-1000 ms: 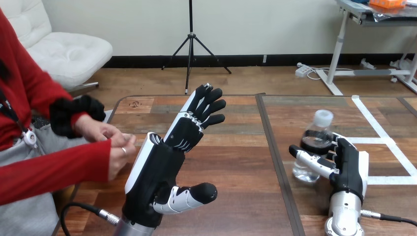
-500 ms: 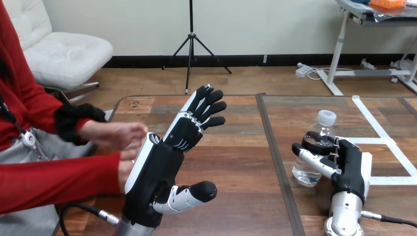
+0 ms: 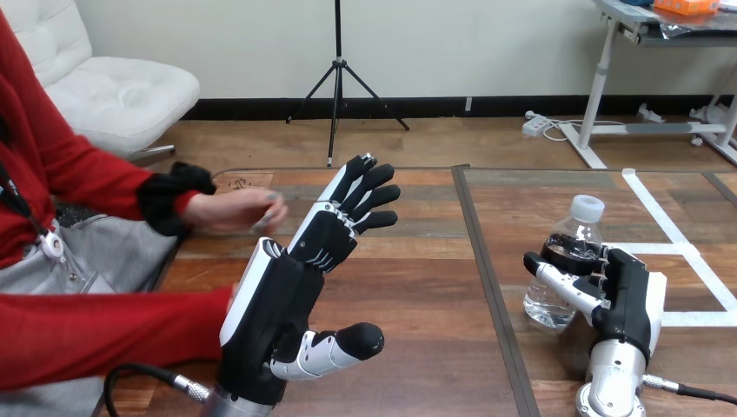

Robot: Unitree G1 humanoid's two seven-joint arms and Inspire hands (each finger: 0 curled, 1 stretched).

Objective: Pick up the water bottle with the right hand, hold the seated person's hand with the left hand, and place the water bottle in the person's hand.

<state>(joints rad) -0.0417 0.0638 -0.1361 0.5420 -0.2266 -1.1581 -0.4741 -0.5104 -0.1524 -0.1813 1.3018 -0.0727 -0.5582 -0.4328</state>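
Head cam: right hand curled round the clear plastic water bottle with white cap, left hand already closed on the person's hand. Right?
Not quite. In the head view the left hand is open, fingers straight, holding nothing; the person's hand is beside it, ungrasped. The right hand is indeed curled round the clear plastic water bottle with white cap.

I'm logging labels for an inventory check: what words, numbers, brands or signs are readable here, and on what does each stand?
On the water bottle, the dark label band: any print is too small to read.
On the table, a dark mark near its far left corner: too blurred to read as a word or sign.
Nothing else on the table carries readable text.
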